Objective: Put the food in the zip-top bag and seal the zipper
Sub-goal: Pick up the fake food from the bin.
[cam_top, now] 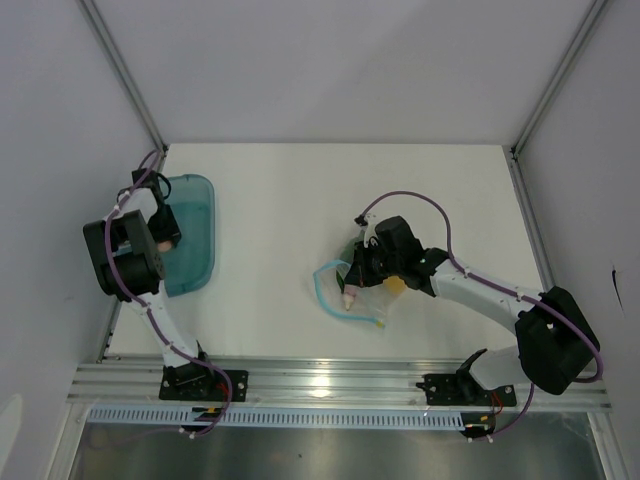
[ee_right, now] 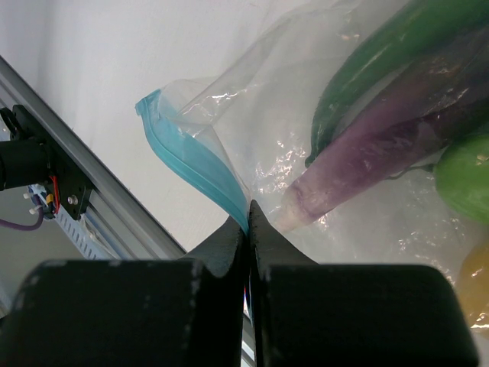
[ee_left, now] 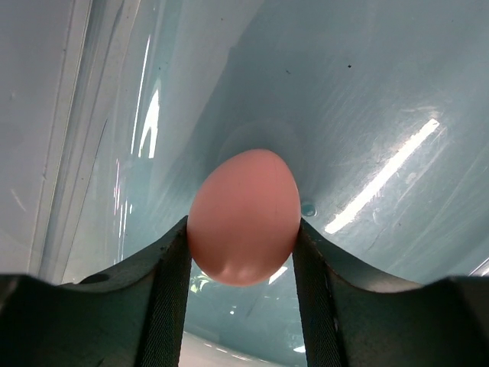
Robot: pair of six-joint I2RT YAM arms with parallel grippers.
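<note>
The left gripper [ee_left: 241, 229] is pinching a pink egg-shaped piece [ee_left: 243, 206] between both fingers inside the teal tub [ee_left: 367, 92] at the table's [cam_top: 300, 190] left. Mid-table, the right gripper [ee_right: 248, 218] is pressing its fingers together on the blue zipper [ee_right: 191, 164] of the zip-top bag [ee_right: 260, 115], which is holding an eggplant [ee_right: 374, 153] and a green cucumber [ee_right: 382, 53].

Counted: one zip-top bag [ee_right: 252, 115]; one zipper strip [ee_right: 191, 164]; one teal tub [cam_top: 192, 235]; one pink egg [ee_left: 243, 218]; one purple eggplant [ee_right: 382, 145]; one dark green cucumber [ee_right: 367, 69]; one light green fruit [ee_right: 464, 180]; one yellow fruit [ee_right: 475, 283].
</note>
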